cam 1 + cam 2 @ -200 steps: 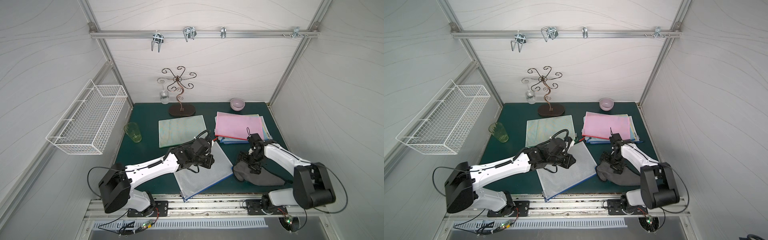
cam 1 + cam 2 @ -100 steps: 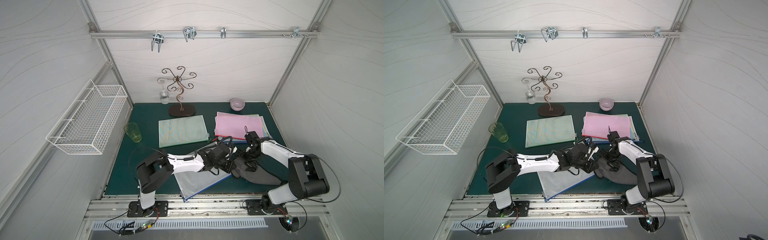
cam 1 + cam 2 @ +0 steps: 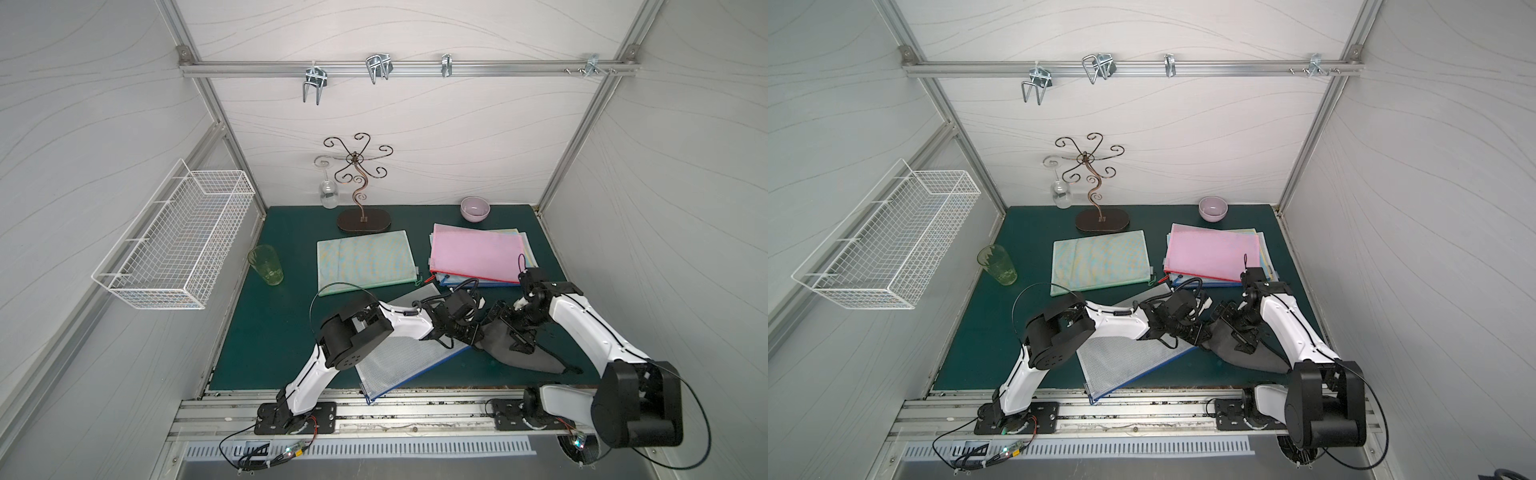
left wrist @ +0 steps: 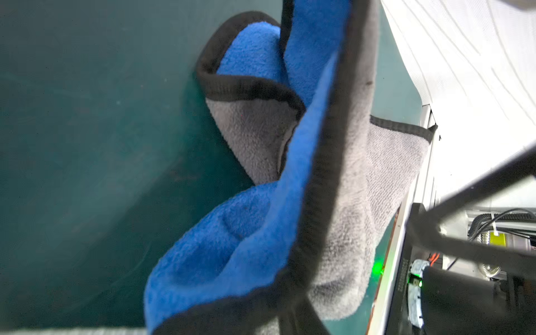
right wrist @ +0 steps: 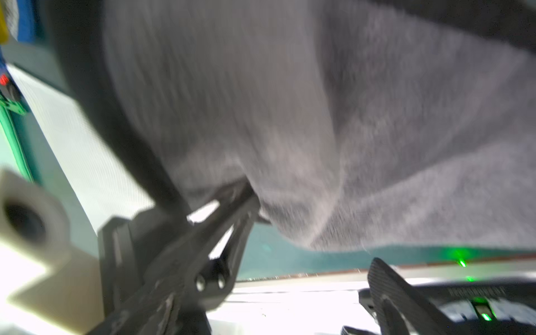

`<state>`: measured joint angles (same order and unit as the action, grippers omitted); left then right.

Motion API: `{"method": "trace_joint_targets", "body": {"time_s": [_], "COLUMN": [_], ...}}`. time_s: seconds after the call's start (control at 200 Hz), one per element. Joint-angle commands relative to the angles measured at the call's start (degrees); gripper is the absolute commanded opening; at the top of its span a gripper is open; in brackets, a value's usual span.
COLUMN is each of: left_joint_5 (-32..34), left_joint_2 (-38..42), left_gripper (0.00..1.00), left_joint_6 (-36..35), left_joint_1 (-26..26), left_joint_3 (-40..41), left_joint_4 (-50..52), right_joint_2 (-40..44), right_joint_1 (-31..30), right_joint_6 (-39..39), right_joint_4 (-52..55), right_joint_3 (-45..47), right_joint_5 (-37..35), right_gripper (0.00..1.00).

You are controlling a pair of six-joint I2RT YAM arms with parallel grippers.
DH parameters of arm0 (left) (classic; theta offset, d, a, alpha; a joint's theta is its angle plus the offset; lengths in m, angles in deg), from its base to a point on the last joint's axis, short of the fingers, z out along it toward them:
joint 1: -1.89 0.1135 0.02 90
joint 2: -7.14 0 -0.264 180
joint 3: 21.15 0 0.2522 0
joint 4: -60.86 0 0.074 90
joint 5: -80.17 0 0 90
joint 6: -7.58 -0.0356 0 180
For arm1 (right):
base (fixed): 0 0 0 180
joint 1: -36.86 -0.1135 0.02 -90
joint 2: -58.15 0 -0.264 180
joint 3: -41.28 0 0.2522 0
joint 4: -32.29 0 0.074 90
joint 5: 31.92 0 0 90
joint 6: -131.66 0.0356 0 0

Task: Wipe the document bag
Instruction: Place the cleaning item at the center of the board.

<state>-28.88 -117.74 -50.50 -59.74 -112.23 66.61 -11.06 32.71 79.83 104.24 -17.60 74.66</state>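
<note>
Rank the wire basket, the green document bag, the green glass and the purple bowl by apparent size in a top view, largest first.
1. Wire basket, though it hangs nearer the camera.
2. Green document bag.
3. Green glass.
4. Purple bowl, only slightly smaller than the glass.

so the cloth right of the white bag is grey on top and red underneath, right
Not red: the left wrist view shows the cloth blue underneath. It is grey on top and lies right of the white bag.
</note>
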Motion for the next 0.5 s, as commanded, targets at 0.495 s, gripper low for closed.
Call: {"method": "trace_joint_targets", "body": {"time_s": [0.495], "left_joint_5": [2.7], "left_joint_2": [12.1], "left_gripper": [0.40], "left_joint_6": [-2.7], "left_joint_1": [-0.5], "left_joint_3": [5.4], "left_joint_4": [-0.6], "right_joint_2": [4.8], "right_joint_1": [4.5], "right_joint_6": [-4.0], "right_joint_4": [0.7], "right_joint_3": [-9.5], "right_joint_5": [1.3], "right_gripper": [0.99]}}
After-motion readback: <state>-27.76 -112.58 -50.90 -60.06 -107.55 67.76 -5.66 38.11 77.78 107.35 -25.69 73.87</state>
